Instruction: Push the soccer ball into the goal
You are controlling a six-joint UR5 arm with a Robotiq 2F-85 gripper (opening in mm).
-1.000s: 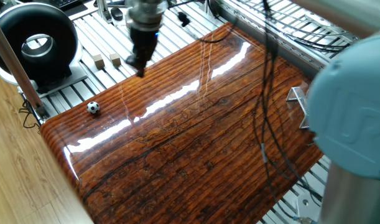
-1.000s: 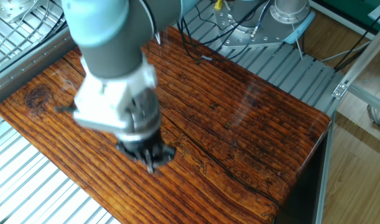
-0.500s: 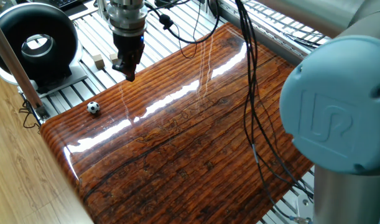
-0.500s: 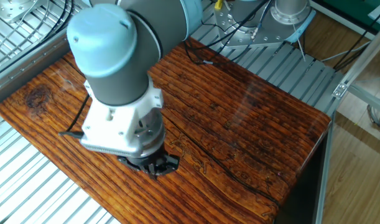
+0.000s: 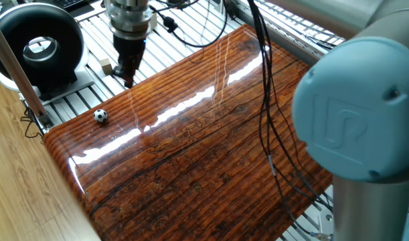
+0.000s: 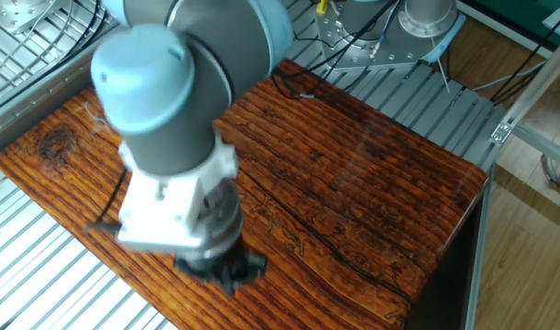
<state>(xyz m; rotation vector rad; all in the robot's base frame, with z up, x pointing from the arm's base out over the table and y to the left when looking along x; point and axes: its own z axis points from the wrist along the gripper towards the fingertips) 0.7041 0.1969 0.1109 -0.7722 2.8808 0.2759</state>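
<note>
The soccer ball is a tiny black-and-white ball resting near the left corner of the glossy wooden board. My gripper points down at the board's back left edge, behind and to the right of the ball and apart from it. Its fingers look pressed together and hold nothing. In the other fixed view the gripper shows below the arm's wrist at the board's near edge, and the ball is hidden there. The goal is out of sight in both views, and the arm's blue elbow covers the right side.
A big black ring-shaped device stands at the back left. A small tan wooden cube lies on the slotted metal table next to the gripper. Black cables hang over the board. The board's left edge drops off near the ball.
The gripper has moved left along the board's back edge, closer to the wooden cubes and the ball's side. The ball has not moved.
</note>
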